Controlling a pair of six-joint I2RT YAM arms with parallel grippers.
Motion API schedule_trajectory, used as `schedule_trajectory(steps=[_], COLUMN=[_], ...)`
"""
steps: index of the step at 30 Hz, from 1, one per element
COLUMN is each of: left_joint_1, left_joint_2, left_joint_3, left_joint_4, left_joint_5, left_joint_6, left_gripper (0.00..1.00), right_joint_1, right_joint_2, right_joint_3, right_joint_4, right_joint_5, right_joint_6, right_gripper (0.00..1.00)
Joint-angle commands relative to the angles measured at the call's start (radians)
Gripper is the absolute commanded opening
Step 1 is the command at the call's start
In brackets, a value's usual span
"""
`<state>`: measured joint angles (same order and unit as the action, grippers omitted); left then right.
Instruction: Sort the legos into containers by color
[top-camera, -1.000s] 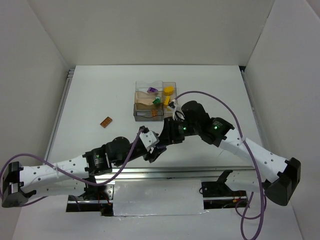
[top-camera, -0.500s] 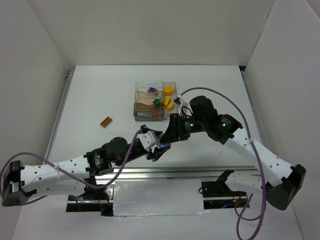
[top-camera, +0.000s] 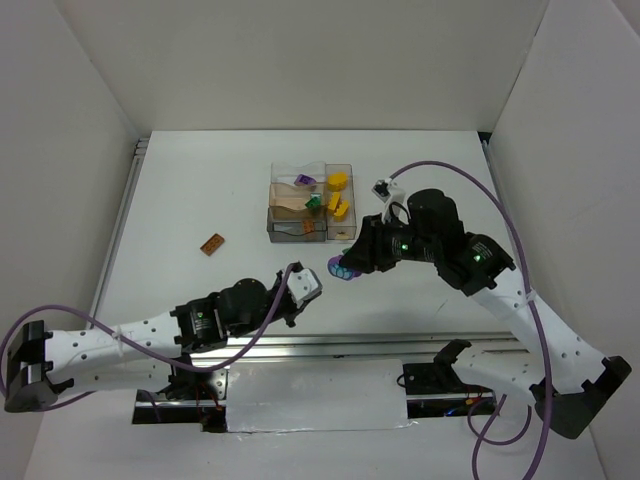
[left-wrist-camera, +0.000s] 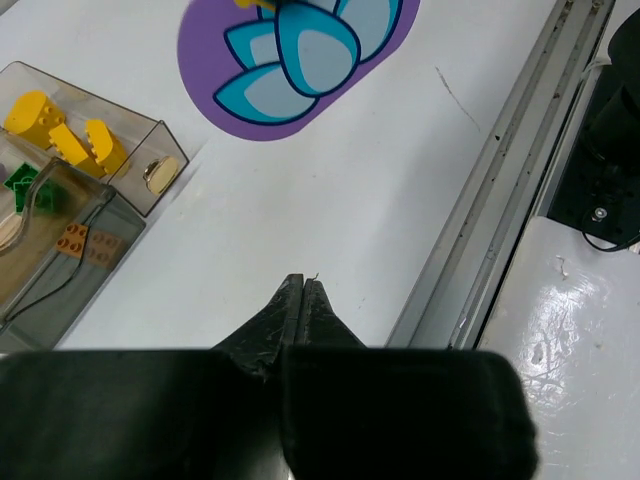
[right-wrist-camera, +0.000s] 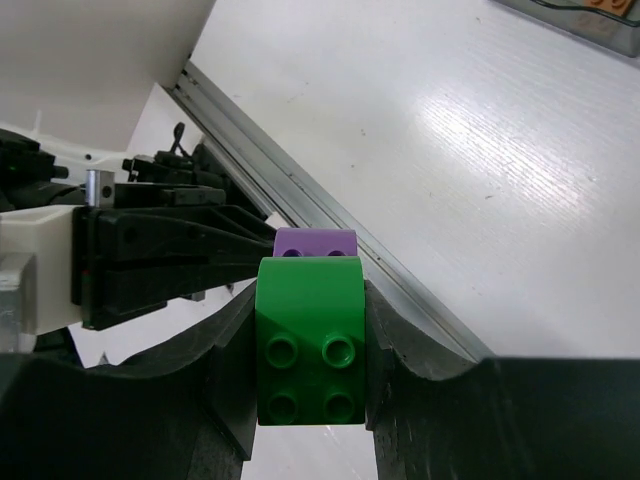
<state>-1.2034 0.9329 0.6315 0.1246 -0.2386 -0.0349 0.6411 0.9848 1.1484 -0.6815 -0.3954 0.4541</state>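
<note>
Over the last second the right arm has swung back and right with the load. The left arm has barely moved, so the two no longer meet. The purple-and-green piece (top-camera: 345, 268) sits just in front of the containers (top-camera: 285, 228), gripped by its sides in the right gripper (right-wrist-camera: 310, 320). The left gripper (left-wrist-camera: 301, 290) is clenched on nothing.

Risks:
- The two-colour piece could go in the wrong bin.
- The bins are small and joined, so an off-centre release could land it next door or on a rim.

An orange-brown brick (top-camera: 212, 244) lies on the bench (top-camera: 200, 180), well apart.
</note>
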Motion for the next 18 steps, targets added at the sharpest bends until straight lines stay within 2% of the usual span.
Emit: schedule_trajectory(steps=[1,5,7,8,10,11,16,18], left_joint_1=[-0.004,-0.004,-0.004,-0.004,-0.002,-0.002,-0.001,-0.001], left_joint_2=[-0.029,-0.065,-0.092,-0.115,-0.137,-0.157,-0.152,-0.125], left_joint_3=[-0.007,-0.004,0.013,0.026,0.042,0.056,0.143,0.217], left_joint_4=[0.038,0.029,0.012,0.009,-0.002,0.000,-0.002,-0.038], left_joint_5=[-0.018,0.005,0.027,0.019,0.004,0.001,0.038,0.010], left_joint_6=[-0.026,-0.045,-0.072,-0.088,-0.124,-0.166,-0.322,-0.423], left_gripper=[0.00,0.00,0.14,0.35,0.58,0.99,1.00,1.00], right_joint_1=[0.002,0.002,0.002,0.002,-0.003,-0.003,-0.015,-0.015], right_joint_2=[-0.009,-0.023,-0.043,-0.055,-0.098,-0.115,-0.184,-0.213], right_joint_3=[-0.012,-0.021,-0.045,-0.058,-0.107,-0.127,-0.194,-0.204], right_joint_4=[0.060,0.079,0.109,0.129,0.193,0.224,0.370,0.428], right_joint_5=[0.004,0.044,0.068,0.078,0.107,0.110,-0.022,-0.080], right_joint_6=[-0.022,-0.015,-0.006,-0.003,0.000,0.004,-0.015,-0.018], right_gripper=[0.00,0.00,0.00,0.00,0.00,0.00,0.00,0.00])
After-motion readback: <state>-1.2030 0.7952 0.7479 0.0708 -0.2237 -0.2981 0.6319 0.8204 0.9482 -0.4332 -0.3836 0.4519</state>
